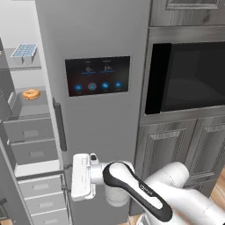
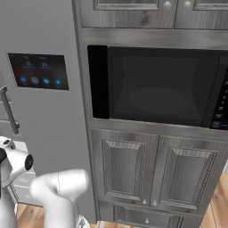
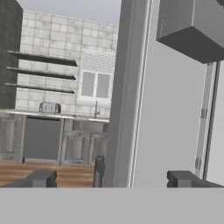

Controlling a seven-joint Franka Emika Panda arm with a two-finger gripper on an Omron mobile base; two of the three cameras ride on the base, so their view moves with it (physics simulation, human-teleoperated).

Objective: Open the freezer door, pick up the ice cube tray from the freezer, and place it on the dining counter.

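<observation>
Kitchen wall, grey units; freezer (image 1: 30, 145) at left stands open, door step judged done; ice cube tray (image 1: 24, 50) on upper shelf, donut (image 1: 31, 94) below; gripper (image 3: 111, 177) low, jaws spread, empty; pickup and placing remain.

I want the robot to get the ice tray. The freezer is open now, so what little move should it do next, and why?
Probably lift the open end effector up and left toward the ice cube tray. The tray sits on the freezer's top shelf, above the donut, while the hand hangs low beside the drawers, holding nothing.
</observation>
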